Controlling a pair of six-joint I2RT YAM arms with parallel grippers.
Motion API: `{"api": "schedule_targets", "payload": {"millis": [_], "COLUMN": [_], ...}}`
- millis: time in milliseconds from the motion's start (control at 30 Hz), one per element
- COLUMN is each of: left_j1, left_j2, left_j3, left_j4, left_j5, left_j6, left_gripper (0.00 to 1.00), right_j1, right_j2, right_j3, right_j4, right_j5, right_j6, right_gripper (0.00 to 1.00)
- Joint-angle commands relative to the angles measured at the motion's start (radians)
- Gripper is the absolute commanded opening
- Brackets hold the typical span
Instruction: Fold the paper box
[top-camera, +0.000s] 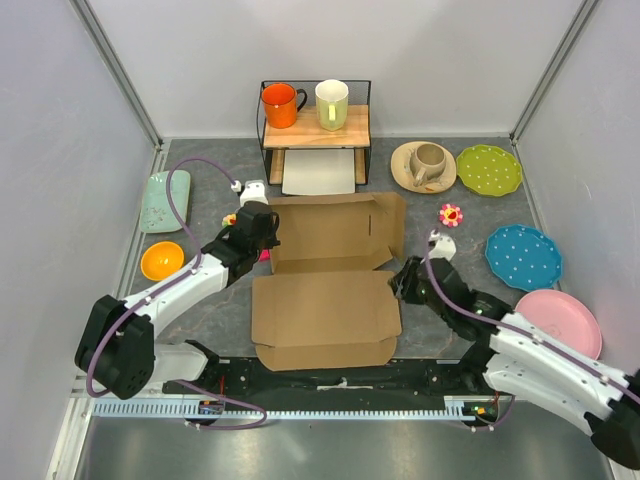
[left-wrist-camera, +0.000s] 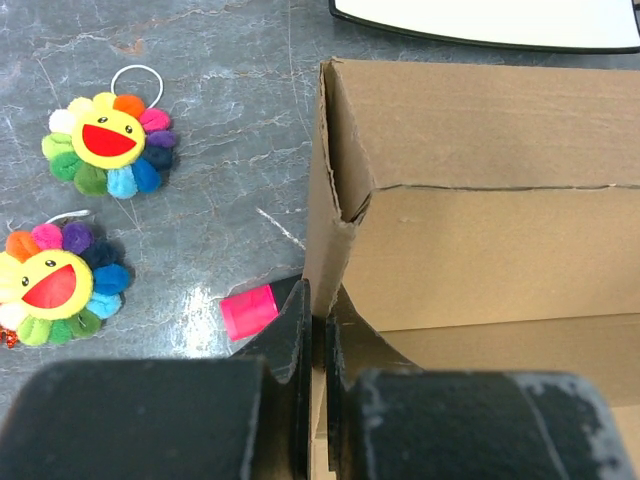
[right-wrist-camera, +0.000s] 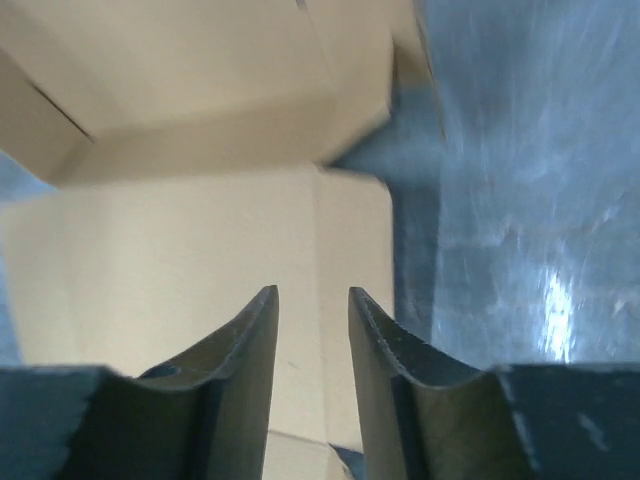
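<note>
Box (top-camera: 325, 285), one, brown card, mid-table; far half walled, near half lying flat. Left gripper (left-wrist-camera: 318, 330) is at the box's left wall, fingers pressed together on the card. Right gripper (right-wrist-camera: 312, 330) is at the box's right edge, fingers parted, holding nothing.

Handling: hold the left wall upright, raise the right wall along its crease, and only then close the lid.

Count:
- Mugs, three, beyond box: orange mug (top-camera: 280, 104), cream mug (top-camera: 331, 103), tan mug (top-camera: 429, 160).
- Plates, three, right of box: green plate (top-camera: 489, 169), blue plate (top-camera: 524, 256), pink plate (top-camera: 560, 320).
- Flower toys (left-wrist-camera: 110, 145), two left of box, one right.
</note>
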Motion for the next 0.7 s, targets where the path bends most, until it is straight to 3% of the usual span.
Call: {"api": "schedule_targets", "payload": {"millis": [0,133,267,667], "left_j1": [-0.002,-0.002,-0.002,-0.002], "left_j2": [-0.027,-0.032,-0.052,-0.111], "left_j3": [0.008,0.010,-0.005,-0.053], "left_j4": [0.048,0.051,0.068,0.081], "left_j5": [-0.007,0.011,0.033,0.076], "left_j6": [0.045,0.044,0.051,0.070], "left_gripper": [0.02,0.02,0.02,0.02], "right_j1": [0.002,0.001,-0.025,-0.182], "right_j2": [-0.084,-0.020,0.098,0.356], "right_j3": [0.195,0.355,0.399,0.337], "right_j4": [-0.076,-0.152,-0.169,0.036], "right_j5": [0.161,0.292,0.360,0.284], "right_j6": [-0.165,-0.222,-0.216,-0.229], "right_gripper": [0.49,0.61,0.74,0.75]}}
